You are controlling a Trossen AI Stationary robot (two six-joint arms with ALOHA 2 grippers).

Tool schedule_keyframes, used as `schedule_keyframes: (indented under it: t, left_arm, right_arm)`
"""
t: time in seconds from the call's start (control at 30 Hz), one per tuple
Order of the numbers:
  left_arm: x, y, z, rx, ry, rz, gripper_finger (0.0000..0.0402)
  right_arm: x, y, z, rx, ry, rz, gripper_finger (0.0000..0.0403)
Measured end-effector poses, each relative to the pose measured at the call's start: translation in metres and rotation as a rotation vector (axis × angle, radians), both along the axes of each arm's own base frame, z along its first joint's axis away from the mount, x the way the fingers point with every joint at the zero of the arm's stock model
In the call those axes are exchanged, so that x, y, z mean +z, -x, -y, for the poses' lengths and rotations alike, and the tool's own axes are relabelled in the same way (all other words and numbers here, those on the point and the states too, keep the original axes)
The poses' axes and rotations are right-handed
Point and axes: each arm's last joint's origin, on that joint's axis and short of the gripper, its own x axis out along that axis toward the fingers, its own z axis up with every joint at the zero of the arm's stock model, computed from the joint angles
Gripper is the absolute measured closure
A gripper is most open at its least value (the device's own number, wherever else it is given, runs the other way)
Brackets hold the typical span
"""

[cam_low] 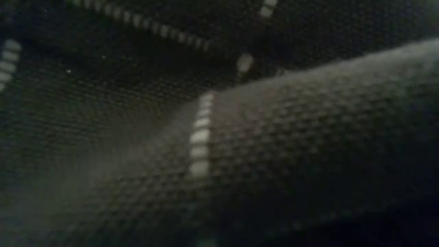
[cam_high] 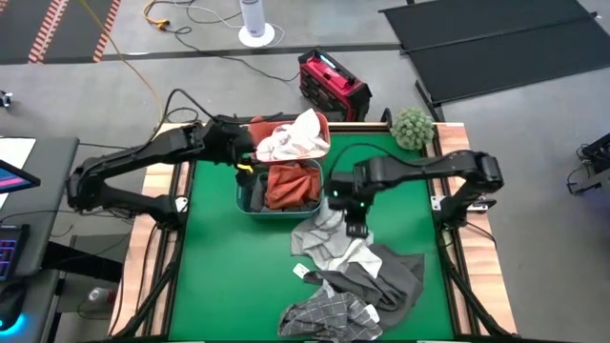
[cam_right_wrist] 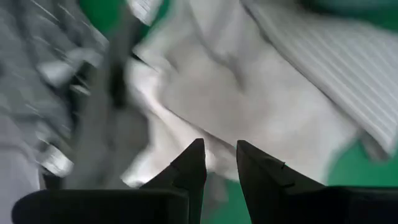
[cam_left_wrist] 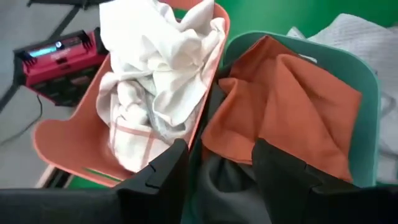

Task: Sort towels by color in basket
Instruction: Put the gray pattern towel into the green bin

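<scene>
A salmon tub point(cam_high: 319, 122) at the far side holds white towels point(cam_high: 294, 141). Next to it a teal tub point(cam_high: 246, 198) holds a rust-orange towel point(cam_high: 291, 184), which also shows in the left wrist view point(cam_left_wrist: 292, 106). My left gripper point(cam_left_wrist: 221, 168) is partly open, just above the teal tub's left end, beside the wall where the two tubs meet. My right gripper point(cam_high: 355, 229) is empty, above a light grey towel point(cam_high: 334, 238) in the pile at the table's near middle. A dark grey towel point(cam_high: 396, 276) and a grey-checked towel point(cam_high: 324, 314) lie there too. My right gripper has nothing between its two fingers, which stand a narrow gap apart. The fingers point down from above. The light grey towel lies spread on the table and on the other towels.
A fuzzy green ball point(cam_high: 413, 127) sits at the table's far right corner. A red box point(cam_high: 332, 84) stands on the floor beyond the table. Checked cloth point(cam_low: 206, 137) fills the low view. Bare green mat point(cam_high: 219, 276) lies at the near left.
</scene>
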Motion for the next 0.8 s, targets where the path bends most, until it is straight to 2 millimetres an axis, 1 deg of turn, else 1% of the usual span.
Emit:
schedule_keyframes:
  t: [0.13,0.23,0.3,0.37,0.5,0.6,0.67,0.8]
  left_arm:
    - [0.007,0.014,0.007,-0.032,-0.004,0.000,0.0235]
    - [0.015,0.023,0.012,-0.071,0.010,0.049,0.0235]
    - [0.021,0.028,0.015,-0.102,0.006,0.102,0.0235]
    - [0.028,0.031,0.017,-0.136,-0.011,0.154,0.0235]
    - [0.036,0.035,0.020,-0.185,-0.046,0.217,0.0235]
    - [0.037,0.036,0.021,-0.210,-0.035,0.233,0.0235]
    - [0.037,0.036,0.023,-0.237,-0.013,0.235,0.0235]
    - [0.034,0.036,0.027,-0.283,0.023,0.210,0.0235]
  right_arm:
    - [0.014,-0.004,-0.041,-0.037,-0.063,0.131,0.0284]
    - [0.018,-0.003,-0.080,-0.014,-0.125,0.190,0.0284]
    - [0.017,-0.005,-0.105,-0.014,-0.169,0.217,0.0284]
    - [0.014,-0.006,-0.129,-0.058,-0.198,0.242,0.0284]
    - [-0.004,-0.012,-0.166,-0.188,-0.227,0.230,0.0284]
    - [-0.025,-0.014,-0.183,-0.311,-0.258,0.131,0.0274]
    - [-0.037,-0.014,-0.191,-0.371,-0.261,0.063,0.0256]
    - [-0.053,-0.013,-0.196,-0.418,-0.242,-0.036,0.0210]
